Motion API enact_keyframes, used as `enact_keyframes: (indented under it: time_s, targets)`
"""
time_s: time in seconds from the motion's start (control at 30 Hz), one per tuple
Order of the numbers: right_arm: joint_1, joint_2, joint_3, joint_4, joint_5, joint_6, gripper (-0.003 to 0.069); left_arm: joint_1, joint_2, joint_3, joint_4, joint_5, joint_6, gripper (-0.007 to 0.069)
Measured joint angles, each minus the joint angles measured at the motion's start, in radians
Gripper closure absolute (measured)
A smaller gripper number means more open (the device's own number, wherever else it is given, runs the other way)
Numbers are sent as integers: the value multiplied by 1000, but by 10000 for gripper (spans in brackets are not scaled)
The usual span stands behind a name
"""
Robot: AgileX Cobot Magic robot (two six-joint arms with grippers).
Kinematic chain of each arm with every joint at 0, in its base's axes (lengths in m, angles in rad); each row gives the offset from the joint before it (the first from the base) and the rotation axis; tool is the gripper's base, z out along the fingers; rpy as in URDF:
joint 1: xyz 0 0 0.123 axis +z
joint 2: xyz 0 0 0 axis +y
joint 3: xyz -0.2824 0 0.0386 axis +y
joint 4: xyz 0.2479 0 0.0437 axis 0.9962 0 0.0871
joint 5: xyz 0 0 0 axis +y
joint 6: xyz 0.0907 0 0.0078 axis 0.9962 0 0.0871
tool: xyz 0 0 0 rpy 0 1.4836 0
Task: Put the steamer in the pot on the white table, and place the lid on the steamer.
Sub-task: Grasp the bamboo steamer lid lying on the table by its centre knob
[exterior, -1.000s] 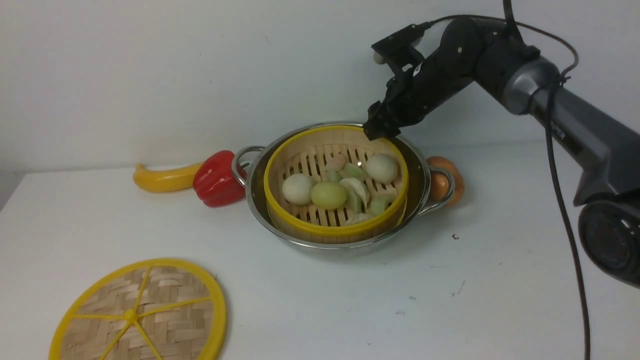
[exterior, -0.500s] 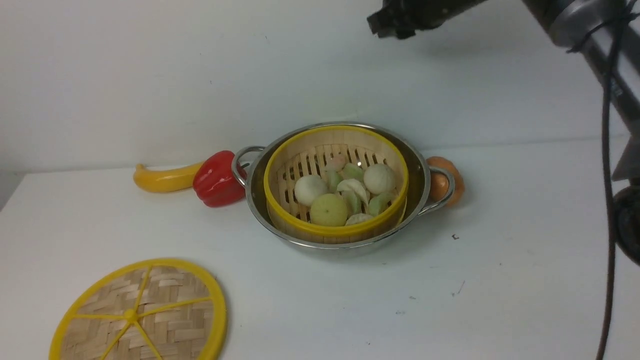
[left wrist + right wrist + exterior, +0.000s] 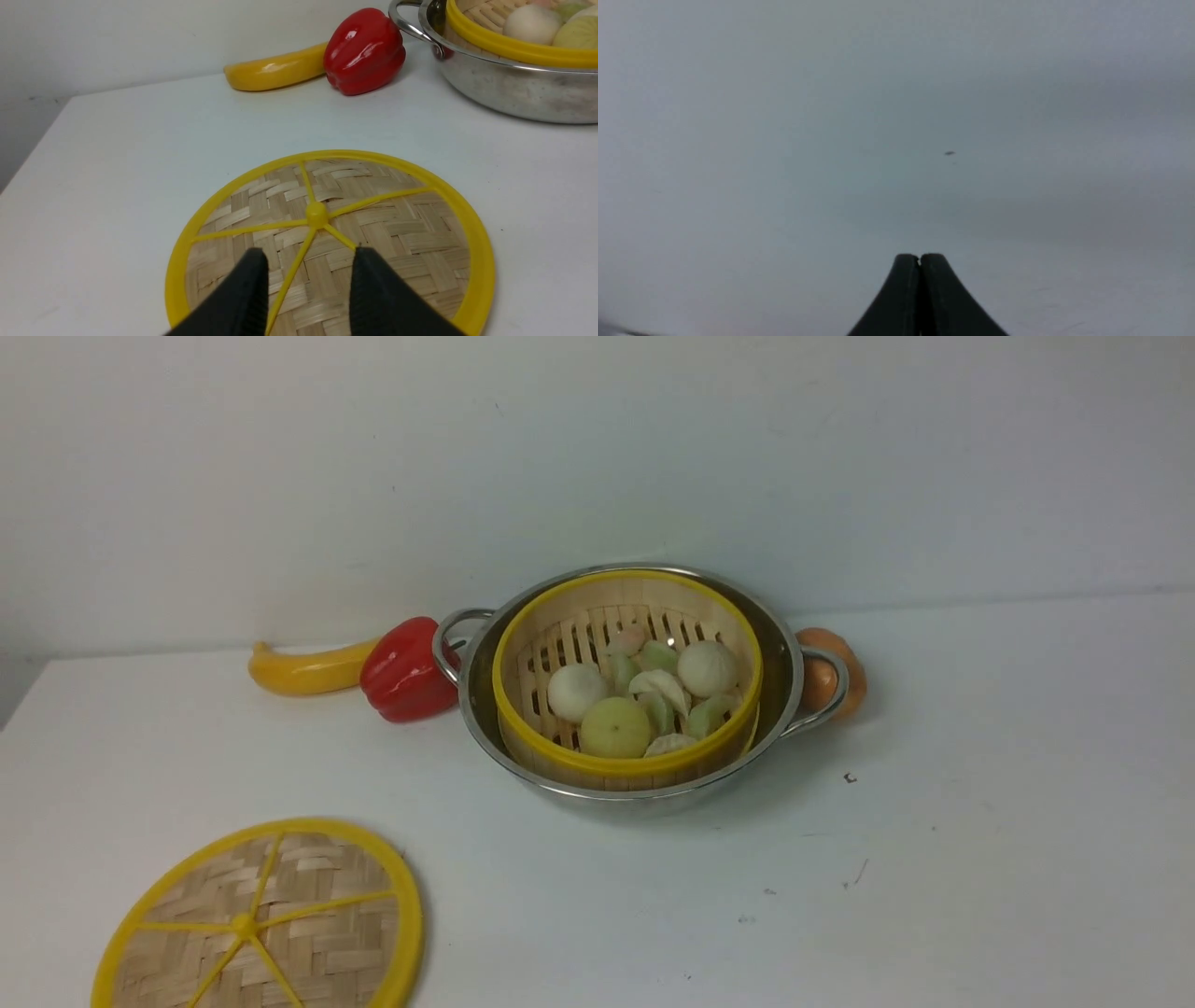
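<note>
The steamer (image 3: 627,761), holding several buns and dumplings, sits inside the pot (image 3: 644,793) at the back middle of the white table (image 3: 840,896); both also show in the left wrist view, the steamer (image 3: 514,49) and the pot (image 3: 509,91). The lid (image 3: 271,915) lies flat at the front left. In the left wrist view my left gripper (image 3: 308,255) is open over the lid (image 3: 397,224), its fingertips either side of a spoke near the hub. My right gripper (image 3: 919,256) is shut and empty, facing blank grey-white; it is out of the front view.
A red bell pepper (image 3: 403,670) and a yellow banana-shaped fruit (image 3: 303,672) lie left of the pot by the wall. An orange-brown round thing (image 3: 826,677) sits behind the pot's right handle (image 3: 822,695).
My right arm has let go of the steamer's back rim, risen and left the front view. The steamer has settled in the pot and its contents shifted slightly.
</note>
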Motion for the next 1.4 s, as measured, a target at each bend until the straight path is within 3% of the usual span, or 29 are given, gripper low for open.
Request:
enact_keyframes:
  time_s: [0.17, 0.43, 0.67, 0.8, 0.87, 0.9, 1.03, 1.13, 1.23, 1.4]
  targets:
    - [0, -16, 0, 120, 0, 41, 631, 0, 0, 0, 0, 0, 0, 384]
    - [0, -14, 2, 72, 6, -279, 578, 0, 0, 0, 0, 0, 0, 384]
    - [7, -97, 180, 36, 1, -363, 535, 0, 0, 0, 0, 0, 0, 384]
    - [25, -289, 568, -16, -10, -364, 520, 0, 0, 0, 0, 0, 0, 384]
    - [25, -407, 871, -23, -79, -348, 513, 0, 0, 0, 0, 0, 0, 384]
    - [25, -417, 896, -23, -88, -348, 513, 0, 0, 0, 0, 0, 0, 384]
    - [24, -642, 1461, -33, -397, -300, 505, 0, 0, 0, 0, 0, 0, 384]
    - [5, -769, 1767, -12, -623, -288, 498, 0, 0, 0, 0, 0, 0, 384]
    - [-79, -924, 2118, 46, -925, -279, 492, 0, 0, 0, 0, 0, 0, 384]
    - [-274, -1147, 2481, 93, -1177, -279, 478, 0, 0, 0, 0, 0, 0, 384]
